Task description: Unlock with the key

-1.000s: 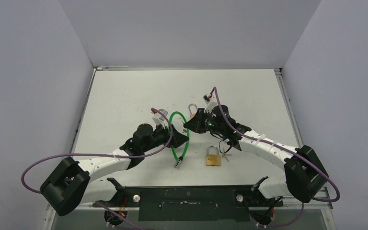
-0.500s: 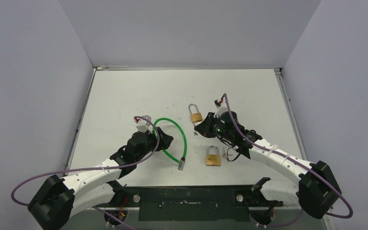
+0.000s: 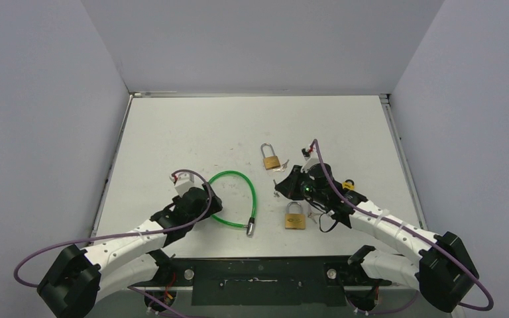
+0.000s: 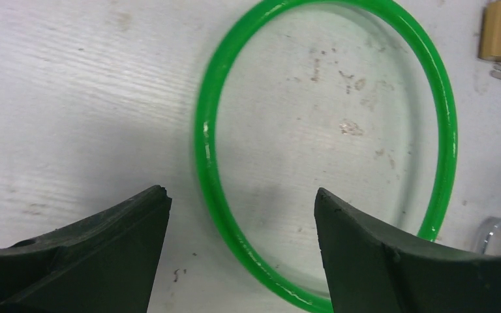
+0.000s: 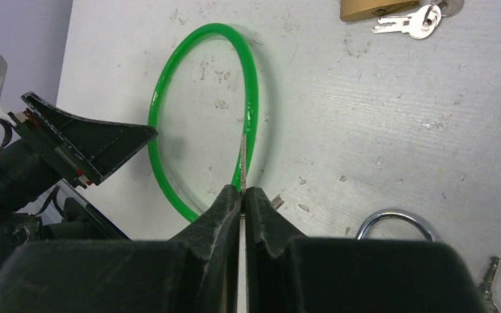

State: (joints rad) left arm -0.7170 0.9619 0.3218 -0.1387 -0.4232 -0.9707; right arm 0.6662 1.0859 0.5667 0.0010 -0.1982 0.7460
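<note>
Beside the green cable loop (image 4: pixel 203 140) on a scuffed white counter (image 3: pixel 192 132) between pale grey walls (image 3: pixel 258 40), left fingers (image 4: pixel 91 261) stand released, right fingers (image 5: pixel 215 248) clench a thin key (image 5: pixel 242 163).

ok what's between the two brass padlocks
The right gripper, shut on what looks like the key, sits between the far padlock and the near padlock; the top view shows it.
</note>
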